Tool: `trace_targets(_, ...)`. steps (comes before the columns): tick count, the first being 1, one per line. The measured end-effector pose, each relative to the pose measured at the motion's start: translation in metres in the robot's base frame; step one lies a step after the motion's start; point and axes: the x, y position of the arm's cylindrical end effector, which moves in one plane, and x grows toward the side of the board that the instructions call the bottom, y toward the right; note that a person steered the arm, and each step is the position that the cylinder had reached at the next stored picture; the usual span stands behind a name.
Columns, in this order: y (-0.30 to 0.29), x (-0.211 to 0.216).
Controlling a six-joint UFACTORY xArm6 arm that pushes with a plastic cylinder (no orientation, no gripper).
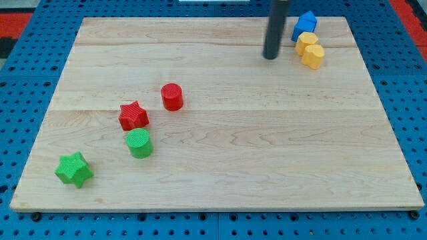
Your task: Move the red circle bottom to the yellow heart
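Note:
The red circle (172,97) stands on the wooden board left of centre. The yellow heart (313,57) lies near the view's top right, just below another yellow block (306,42). My tip (270,57) is at the view's top, a short way left of the yellow heart and far to the right of the red circle. It touches no block.
A red star (133,115) sits below-left of the red circle, with a green circle (139,143) under it and a green star (74,169) at the bottom left. A blue block (305,24) lies above the yellow blocks. The board's edge (213,208) runs along the bottom.

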Motion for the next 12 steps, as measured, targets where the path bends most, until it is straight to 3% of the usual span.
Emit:
trace_targets(2, -0.233, 0.008)
trace_targets(3, -0.333, 0.056)
trace_targets(4, -0.356, 0.1)
trace_targets(5, -0.319, 0.118)
trace_targets(8, -0.072, 0.111)
trace_targets(9, -0.016, 0.11)
trace_targets(12, -0.007, 0.111)
